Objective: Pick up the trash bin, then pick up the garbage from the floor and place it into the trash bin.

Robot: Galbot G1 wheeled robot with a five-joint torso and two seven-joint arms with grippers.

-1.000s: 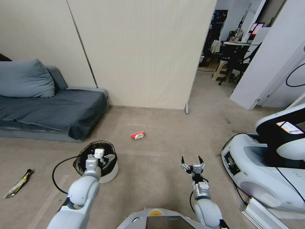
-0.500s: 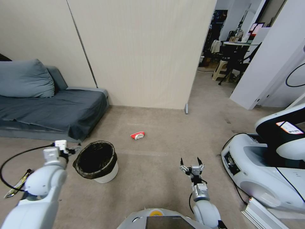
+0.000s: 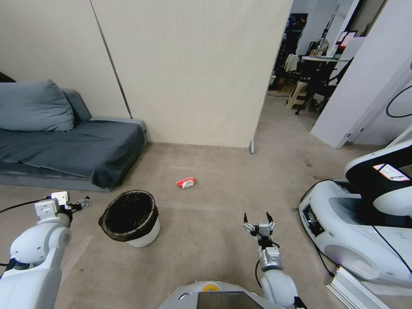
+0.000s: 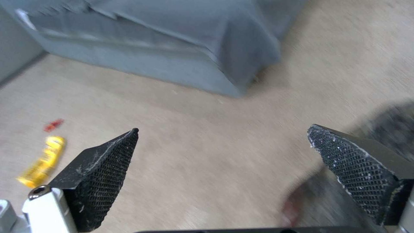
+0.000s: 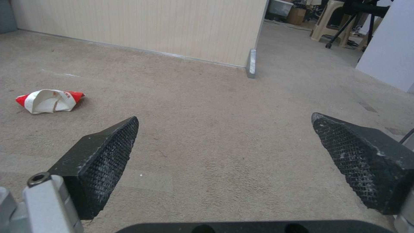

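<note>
At the far left of the head view, a grey sofa with a cushion stood against the wall. The left end effector hung above the carpet in front of the sofa, just to the left of the trash bin and apart from it, its two fingers spread wide with nothing between them. Its wrist view looked down past those fingers at bare floor, with the corner of the sofa beyond; a yellow snack packet and a small red scrap lay on the carpet to one side, and a dark blur that may have been the bin's liner showed at the edge, too smeared to be sure. The trash bin stood upright on the floor, white with a black bag folded over its rim, its mouth open upward. Farther on, toward the wall and between the two arms, a crumpled red-and-white wrapper lay alone on the carpet, well apart from the bin. The right end effector was held low over the floor in front of the robot, its fingers likewise wide apart and empty; its wrist view showed the wrapper ahead and off to one side. At the right stood a white machine with a black cable trailing across the floor.
</note>
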